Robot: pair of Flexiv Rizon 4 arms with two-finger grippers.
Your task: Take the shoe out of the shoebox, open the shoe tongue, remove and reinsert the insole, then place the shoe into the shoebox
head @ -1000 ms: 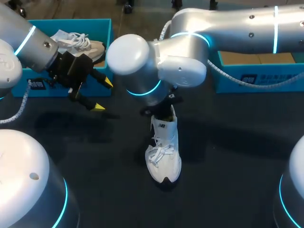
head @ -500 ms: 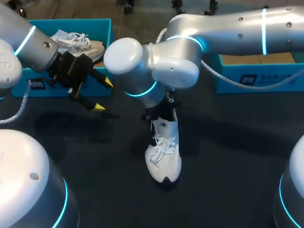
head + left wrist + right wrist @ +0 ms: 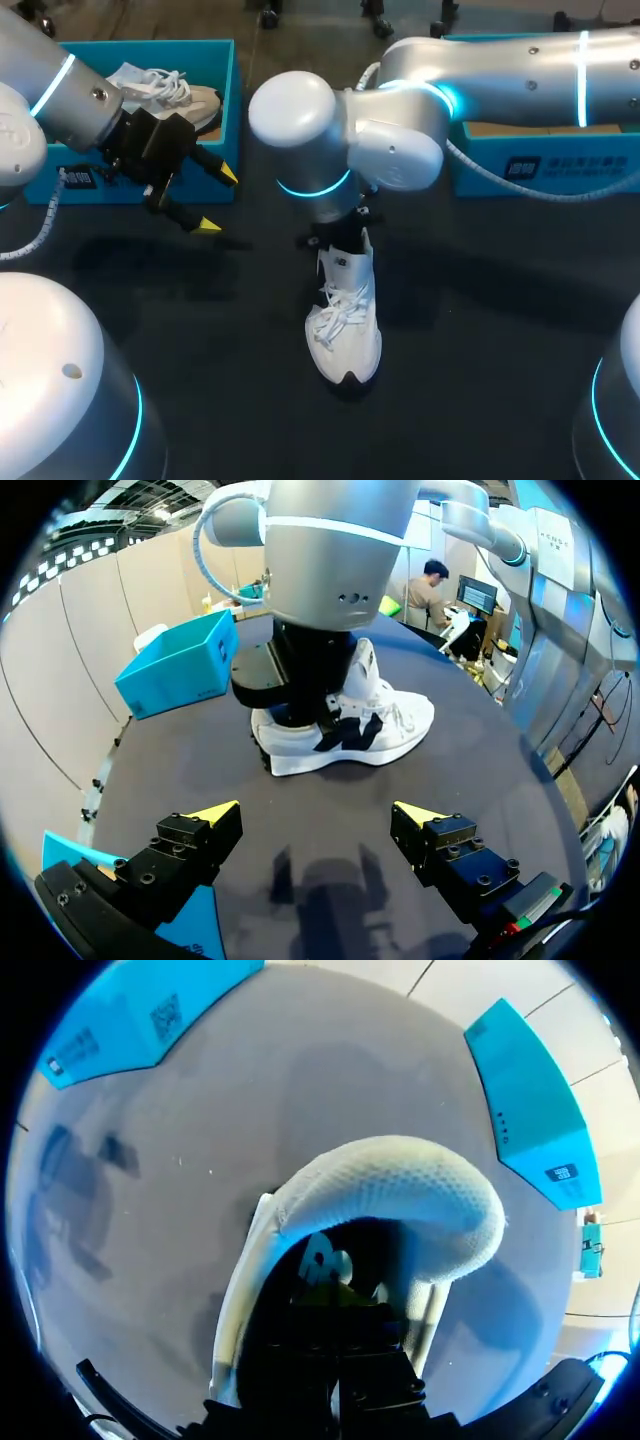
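A white lace-up shoe point(image 3: 346, 322) stands on the dark table, toe towards me. My right arm comes in from the right, and its gripper point(image 3: 340, 236) points down into the shoe's heel opening. In the right wrist view the gripper point(image 3: 338, 1308) is shut, deep inside the shoe behind the padded heel collar point(image 3: 400, 1188); whether it pinches anything is hidden. My left gripper point(image 3: 217, 200) hangs open and empty to the shoe's left. In the left wrist view the left gripper point(image 3: 318, 814) faces the shoe point(image 3: 380, 725) side-on, well short of it.
A teal shoebox point(image 3: 215, 70) at the back left holds a second white shoe point(image 3: 165, 88). Another teal box point(image 3: 540, 165) lies at the back right, behind my right arm. Both boxes also show in the right wrist view, one point(image 3: 120, 1015) beyond the shoe and one point(image 3: 535, 1090) to its side.
My right arm's elbow and forearm have swung a little to the right while its gripper stays in the shoe. The shoe and my left arm have not moved.
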